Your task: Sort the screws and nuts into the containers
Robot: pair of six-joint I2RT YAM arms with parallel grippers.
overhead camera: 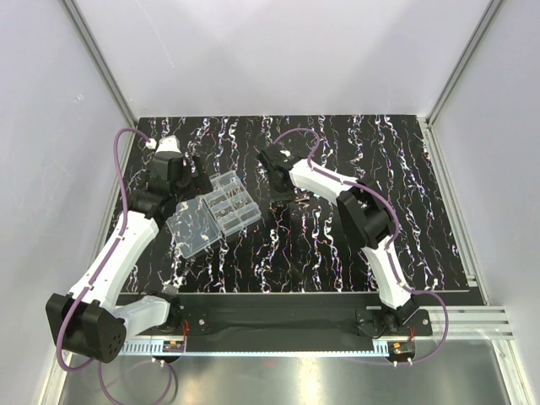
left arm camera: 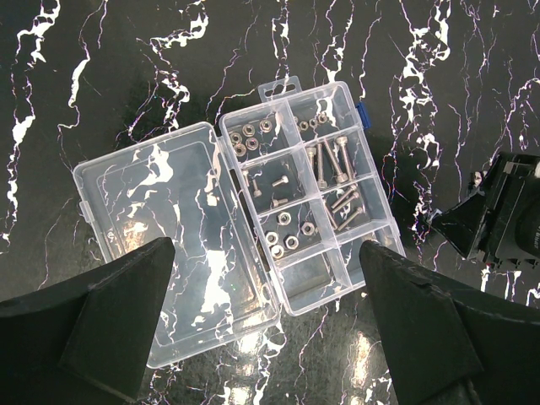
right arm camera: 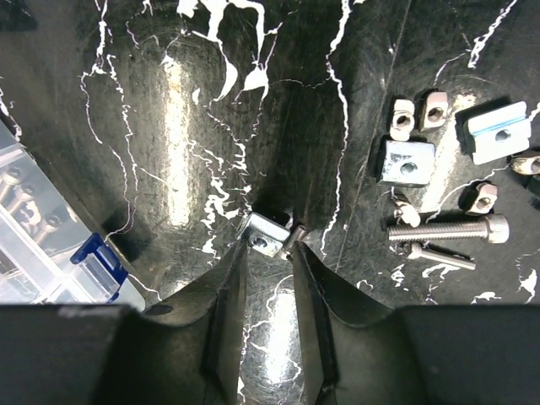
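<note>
Our right pincer [right arm camera: 268, 250] is part open around a square nut [right arm camera: 265, 230] at its tips (lower edge hidden); loose screws [right arm camera: 447, 229] lie to its right. Our left pincer [left arm camera: 266, 249] gapes over the organiser box [left arm camera: 160, 211].

- The left arm [overhead camera: 118, 253] had smooth white shells between blocky black joint housings.
- The right arm [overhead camera: 321, 179] was built the same way, with white links and black joints.
- A purple cable [overhead camera: 116, 164] looped loosely along each arm.
- A black round motor housing [overhead camera: 80, 325] sat by the bench's near-left corner.
- The left gripper's fingers [left arm camera: 110, 329] were broad, matte black wedges.
- The right gripper's fingers [right arm camera: 226, 312] were dark, glossy and narrow, tapering to thin tips.
</note>
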